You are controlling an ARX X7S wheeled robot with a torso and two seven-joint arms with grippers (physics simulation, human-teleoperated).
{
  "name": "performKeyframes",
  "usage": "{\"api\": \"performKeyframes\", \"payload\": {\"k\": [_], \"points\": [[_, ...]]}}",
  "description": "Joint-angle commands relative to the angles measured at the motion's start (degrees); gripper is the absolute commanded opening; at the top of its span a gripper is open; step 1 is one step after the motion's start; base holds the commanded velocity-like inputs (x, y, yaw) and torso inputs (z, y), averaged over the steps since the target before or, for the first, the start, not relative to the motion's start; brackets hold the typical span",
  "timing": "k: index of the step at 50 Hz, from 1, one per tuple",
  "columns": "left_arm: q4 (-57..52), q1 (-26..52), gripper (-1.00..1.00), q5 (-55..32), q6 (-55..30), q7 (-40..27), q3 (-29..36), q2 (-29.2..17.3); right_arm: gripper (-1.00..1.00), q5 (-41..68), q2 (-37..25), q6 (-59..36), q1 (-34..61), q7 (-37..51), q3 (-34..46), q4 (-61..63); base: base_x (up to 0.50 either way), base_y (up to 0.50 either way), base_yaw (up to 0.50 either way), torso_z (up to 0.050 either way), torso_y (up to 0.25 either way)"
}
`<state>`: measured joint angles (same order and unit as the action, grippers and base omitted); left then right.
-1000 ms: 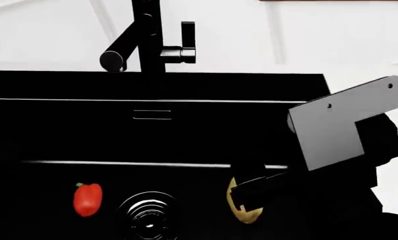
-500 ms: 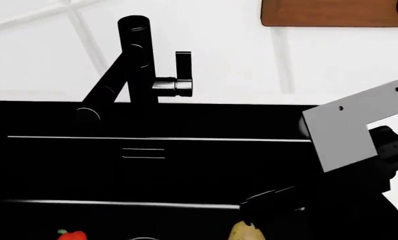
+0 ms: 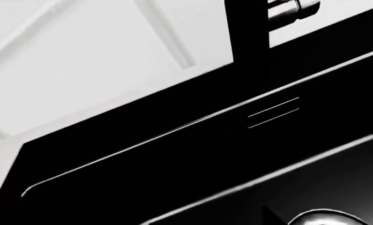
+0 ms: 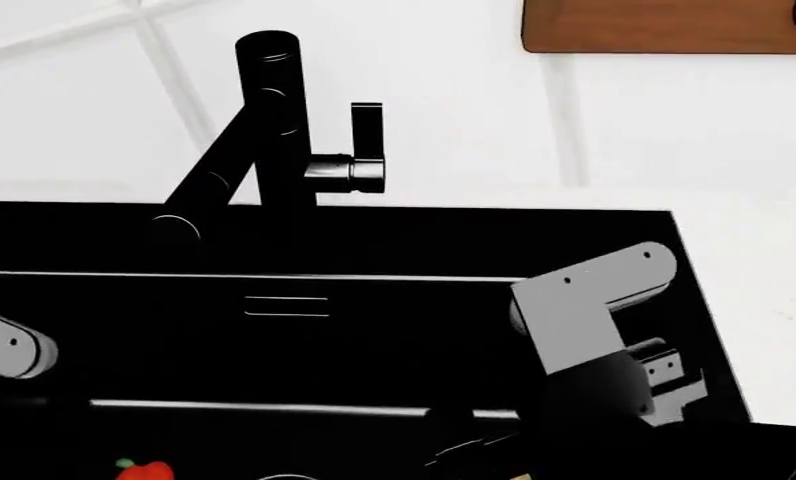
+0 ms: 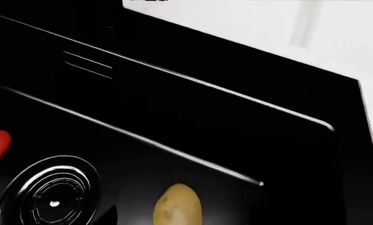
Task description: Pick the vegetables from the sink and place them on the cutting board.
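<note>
Flat, even simulator light: bright white bench [image 4: 638, 130], no shadows; the black sink [image 4: 371, 240] swallows detail inside its silver edges.

Grey flat arm plates [image 4: 588, 305] with small screws, black housings.

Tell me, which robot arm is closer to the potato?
Right. The potato lies on the sink floor just under the right arm, by the drain. The left arm is far across the basin.
</note>
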<state>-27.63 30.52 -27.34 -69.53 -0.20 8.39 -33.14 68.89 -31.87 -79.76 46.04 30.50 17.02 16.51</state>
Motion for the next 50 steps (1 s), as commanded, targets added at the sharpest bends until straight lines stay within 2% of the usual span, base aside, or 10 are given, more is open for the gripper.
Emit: {"api": "performKeyframes", "payload": {"k": [1, 12, 27, 35, 39, 45, 50], "points": [[12.2, 2.5, 1.00, 3.0, 4.6, 1.0, 6.8, 3.8, 1.00, -11.7, 4.0, 10.3, 0.4, -9.7, 10.8, -15.2, 0.00, 0.00, 0.00, 0.000, 0.000], [20.2, 2.3, 1.00, 5.7, 8.4, 2.0, 12.4, 5.8, 1.00, -17.6, 7.4, 18.8, 0.8, -17.1, 14.2, -30.4, 0.00, 0.00, 0.00, 0.000, 0.000], [28.9, 1.6, 1.00, 6.8, 12.0, 2.2, 12.4, 6.6, 1.00, -23.4, 12.2, 25.7, 4.0, -22.7, 18.4, -44.9, 0.00, 0.00, 0.00, 0.000, 0.000], [30.0, 0.9, 1.00, 7.0, 12.7, 2.0, 12.5, 6.6, 1.00, -27.1, 14.7, 30.1, 5.7, -25.7, 21.0, -53.7, 0.00, 0.00, 0.00, 0.000, 0.000], [28.3, 0.6, 1.00, 6.6, 11.7, 1.7, 12.4, 6.4, 1.00, -30.0, 18.3, 36.3, 7.9, -30.3, 22.5, -66.0, 0.00, 0.00, 0.00, 0.000, 0.000], [27.3, 0.4, 1.00, 6.4, 11.0, 1.4, 12.2, 6.2, 1.00, -34.3, 25.9, 48.7, 13.3, -39.2, 23.9, -91.2, 0.00, 0.00, 0.00, 0.000, 0.000], [27.1, 0.2, 1.00, 6.3, 10.9, 1.2, 12.2, 6.1, 1.00, -37.5, 26.5, 48.4, 11.6, -40.3, 20.2, -91.5, 0.00, 0.00, 0.00, 0.000, 0.000]]}}
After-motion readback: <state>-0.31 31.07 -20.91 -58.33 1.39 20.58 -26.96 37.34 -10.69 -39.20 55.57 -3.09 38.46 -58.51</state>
